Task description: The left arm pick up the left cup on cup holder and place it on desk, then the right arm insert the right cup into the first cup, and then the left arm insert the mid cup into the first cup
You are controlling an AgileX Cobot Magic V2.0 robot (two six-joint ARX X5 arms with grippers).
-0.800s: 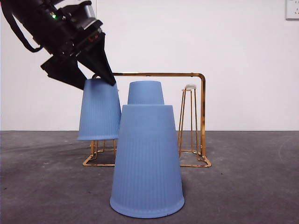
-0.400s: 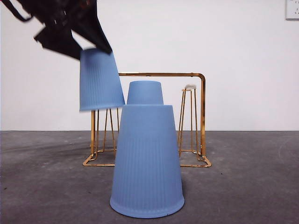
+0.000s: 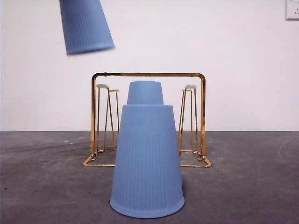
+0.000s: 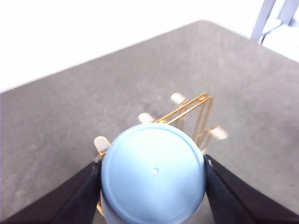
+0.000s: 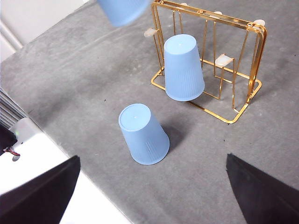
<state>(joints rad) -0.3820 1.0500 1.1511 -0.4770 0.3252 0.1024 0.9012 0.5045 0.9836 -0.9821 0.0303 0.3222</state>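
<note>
A blue cup (image 3: pixel 85 25) hangs upside down, high above the left end of the gold cup holder (image 3: pixel 149 74). My left gripper (image 4: pixel 153 183) is shut on this cup (image 4: pixel 153 170), one black jaw on each side of it; the front view cuts the gripper off at its top edge. Another blue cup (image 3: pixel 145 93) sits on the holder's middle peg. A third blue cup (image 3: pixel 147 163) stands upside down on the desk (image 3: pixel 243 186) in front of the holder. The left peg (image 3: pixel 103 87) and right peg (image 3: pixel 190 87) are bare. My right gripper (image 5: pixel 153 161) is open, high above the desk.
The right wrist view shows the desk's near edge with a white base (image 5: pixel 46 191) beside it. A white wall with an outlet (image 3: pixel 292 9) stands behind the holder. A metal leg (image 4: pixel 261 18) rises past the desk's far corner.
The left gripper has lifted the cup up off the holder's left peg, from rack height to the top of the front view. The left peg now shows bare.
</note>
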